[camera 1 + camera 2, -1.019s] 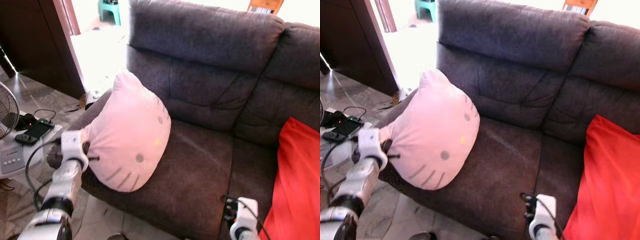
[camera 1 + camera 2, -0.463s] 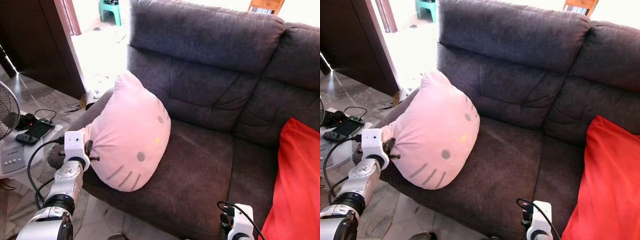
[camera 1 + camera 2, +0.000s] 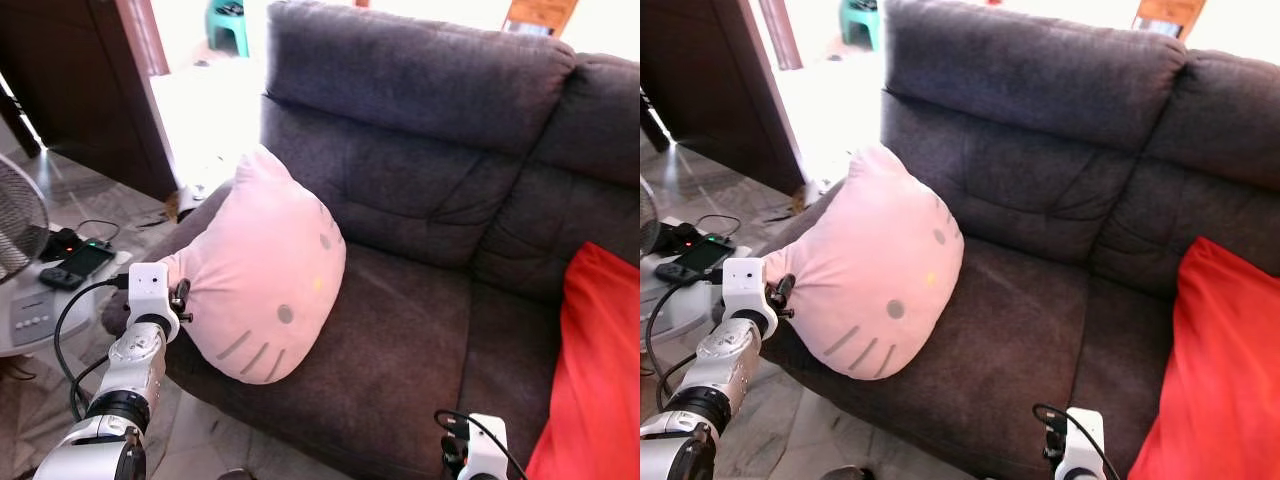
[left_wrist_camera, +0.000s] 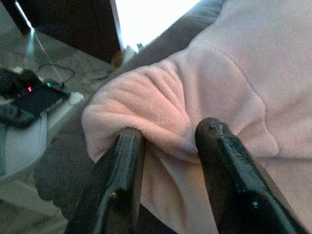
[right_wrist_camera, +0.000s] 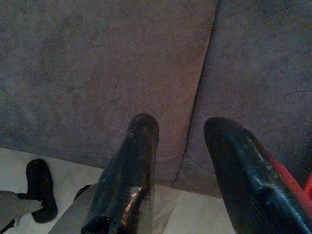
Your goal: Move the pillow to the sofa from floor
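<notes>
One pink plush cat-face pillow [image 3: 262, 275] leans upright on the left end of the dark grey fabric sofa [image 3: 430, 190], its lower edge on the seat cushion and its back against the armrest side. The left gripper [image 4: 168, 134] is at the pillow's left edge, and its two black fingers [image 4: 124, 175] are spread open around a bunched fold of the pink plush, one on each side of the fold. The silver left arm [image 3: 125, 375] reaches up to it from the floor side of the sofa.

The right gripper [image 5: 180, 129] hangs low before the front of the sofa, its two fingers [image 5: 134, 161] spread apart with nothing between them, pointing at the seam between two seat cushions.

One red cushion [image 3: 592, 370] lies on the right end of the sofa, well apart from the pillow. One dark handheld device [image 3: 75, 268] lies beside a white fan [image 3: 20, 225] on the left, with black cables around it. One green plastic stool [image 3: 228, 22] stands far behind on the bright floor [image 3: 195, 105].
</notes>
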Available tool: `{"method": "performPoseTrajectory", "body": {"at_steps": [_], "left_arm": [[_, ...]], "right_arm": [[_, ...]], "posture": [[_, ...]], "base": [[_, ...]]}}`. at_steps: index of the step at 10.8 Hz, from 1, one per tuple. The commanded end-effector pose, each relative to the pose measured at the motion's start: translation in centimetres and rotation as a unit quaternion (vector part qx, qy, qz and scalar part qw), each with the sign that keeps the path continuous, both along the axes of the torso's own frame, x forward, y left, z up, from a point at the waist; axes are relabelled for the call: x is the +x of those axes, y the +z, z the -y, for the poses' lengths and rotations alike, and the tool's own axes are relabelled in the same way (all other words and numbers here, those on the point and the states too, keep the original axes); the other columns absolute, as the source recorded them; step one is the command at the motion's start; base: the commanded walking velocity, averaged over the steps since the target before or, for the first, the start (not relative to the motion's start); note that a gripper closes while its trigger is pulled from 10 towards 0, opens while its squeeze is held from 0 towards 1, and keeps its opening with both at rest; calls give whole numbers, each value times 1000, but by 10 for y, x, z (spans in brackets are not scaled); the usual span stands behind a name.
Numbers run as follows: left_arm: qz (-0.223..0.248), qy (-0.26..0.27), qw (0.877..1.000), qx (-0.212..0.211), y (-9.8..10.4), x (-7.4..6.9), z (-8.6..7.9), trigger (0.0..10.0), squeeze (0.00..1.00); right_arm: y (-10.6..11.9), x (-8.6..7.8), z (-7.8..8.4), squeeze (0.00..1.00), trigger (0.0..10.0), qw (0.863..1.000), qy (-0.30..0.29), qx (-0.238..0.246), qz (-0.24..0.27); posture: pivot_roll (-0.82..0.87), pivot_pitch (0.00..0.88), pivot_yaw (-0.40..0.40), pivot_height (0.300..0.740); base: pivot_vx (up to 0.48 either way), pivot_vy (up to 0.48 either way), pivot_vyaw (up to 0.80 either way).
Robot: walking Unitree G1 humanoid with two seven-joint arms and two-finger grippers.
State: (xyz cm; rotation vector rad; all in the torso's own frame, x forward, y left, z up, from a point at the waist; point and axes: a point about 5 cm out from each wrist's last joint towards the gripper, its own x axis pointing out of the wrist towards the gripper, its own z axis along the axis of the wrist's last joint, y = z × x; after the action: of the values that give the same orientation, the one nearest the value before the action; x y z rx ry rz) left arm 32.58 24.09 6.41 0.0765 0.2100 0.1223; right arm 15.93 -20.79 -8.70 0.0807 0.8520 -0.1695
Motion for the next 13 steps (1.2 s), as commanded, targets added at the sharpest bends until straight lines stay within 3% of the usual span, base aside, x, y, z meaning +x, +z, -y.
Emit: {"method": "performPoseTrajectory", "body": {"at_steps": [1,3,5,6,7,8,9,10,11,12,13], "left_arm": [[34,-9,999,11,8,-1,1,10000,1000],[45,-25,999,14,8,-4,8,10000,1000],[86,-28,996,2,17,-5,13,10000,1000],[120,3,993,11,26,-10,7,10000,553],[133,61,988,44,25,-23,-8,10000,0],[128,86,986,62,20,-30,-15,10000,0],[84,153,978,111,1,-52,-36,10000,0],[22,218,968,125,-19,-71,-55,10000,0],[-80,249,957,126,-50,-94,-69,10000,0],[-158,203,963,84,-76,-106,-60,10000,0],[-215,44,975,23,-100,-110,-20,10000,0]], "right_arm": [[-3,-7,-1,0,10000,1000,-1,1,-16],[-4,-8,-3,0,10000,1000,3,2,-21],[-5,-7,-4,0,10000,1000,3,4,-22],[-4,-6,-4,0,10000,1000,2,3,-20],[-4,-5,-3,0,10000,1000,1,3,-19],[-3,-5,-3,0,10000,1000,1,2,-19],[-4,-6,-3,0,10000,1000,1,2,-23],[-4,-6,-3,0,10000,1000,0,3,-25],[-4,-6,-3,0,10000,1000,0,4,-28],[-5,-7,-3,0,10000,1000,2,3,-31],[-6,-8,-5,0,10000,999,6,4,-38]], "posture": [[109,28,-37,740],[109,25,-37,740],[110,25,-37,740],[114,36,-40,740],[116,46,-41,740],[117,49,-40,740],[118,56,-40,740],[121,59,-39,740],[126,60,-39,740],[125,60,-39,740],[129,60,-38,740]], "base": [[0,0,0],[0,0,0],[0,0,0],[0,0,0],[0,0,0],[0,0,0],[0,0,0],[0,0,0],[0,0,0],[0,0,0],[0,0,0]]}}
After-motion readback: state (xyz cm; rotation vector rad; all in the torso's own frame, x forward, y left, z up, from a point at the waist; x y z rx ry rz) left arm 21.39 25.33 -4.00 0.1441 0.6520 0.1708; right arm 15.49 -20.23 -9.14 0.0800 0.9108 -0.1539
